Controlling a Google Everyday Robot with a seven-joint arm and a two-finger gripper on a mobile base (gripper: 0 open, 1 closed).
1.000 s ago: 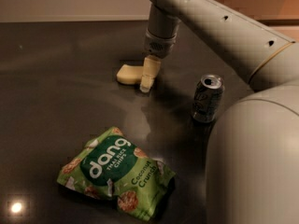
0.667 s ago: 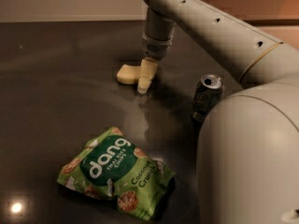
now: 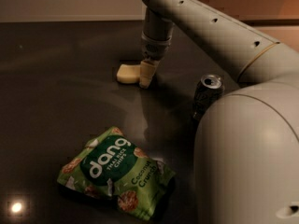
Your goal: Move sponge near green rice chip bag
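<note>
A small pale yellow sponge [image 3: 126, 73], a soft block with a rounded outline, lies on the dark glossy tabletop [image 3: 51, 87] in the upper middle of the frame. The cream-tipped gripper [image 3: 146, 74] points straight down at the sponge's right end and seems to touch it. I cannot tell whether it grips the sponge or is spread. The crinkled light-green rice chip bag [image 3: 117, 172], marked "dang" on a dark green oval, lies flat at lower centre, well apart from the sponge. A silver drink can [image 3: 207, 96] stands upright at right of centre, beside the robot's pale grey arm [image 3: 219, 31].
</note>
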